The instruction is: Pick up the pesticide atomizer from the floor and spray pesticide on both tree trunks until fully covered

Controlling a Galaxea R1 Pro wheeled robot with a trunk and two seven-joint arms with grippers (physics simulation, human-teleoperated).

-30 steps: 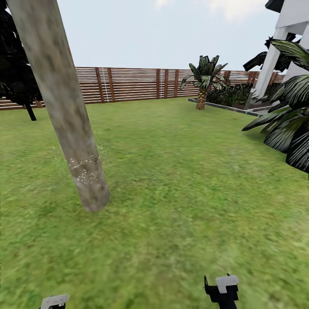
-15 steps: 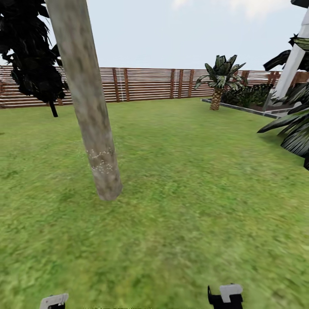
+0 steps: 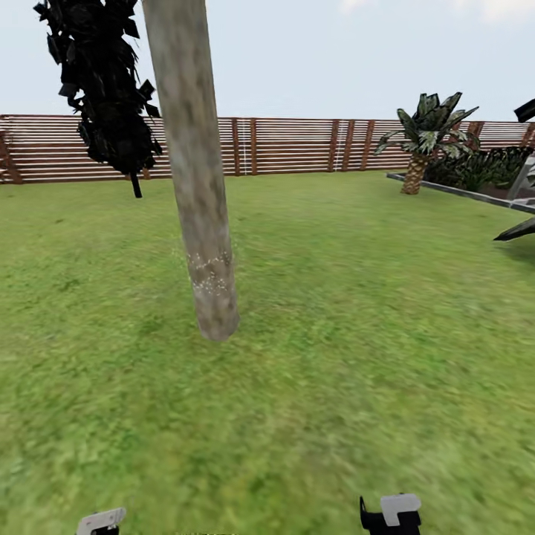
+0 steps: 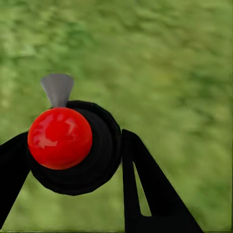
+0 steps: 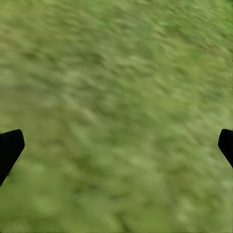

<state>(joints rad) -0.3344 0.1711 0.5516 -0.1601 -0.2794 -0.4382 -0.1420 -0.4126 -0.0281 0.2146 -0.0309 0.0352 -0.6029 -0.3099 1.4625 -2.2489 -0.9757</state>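
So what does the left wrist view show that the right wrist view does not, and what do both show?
Left wrist view: the atomizer, a dark bottle with a red top and a grey nozzle, held between the left gripper's black fingers.

Right wrist view: the right gripper with nothing between its fingertips, which stand far apart at the two edges of the picture.

Both: blurry green grass behind the fingers.

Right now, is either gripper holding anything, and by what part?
The left gripper holds the pesticide atomizer, its fingers on either side of the dark round body below the red cap. The right gripper is open and empty.
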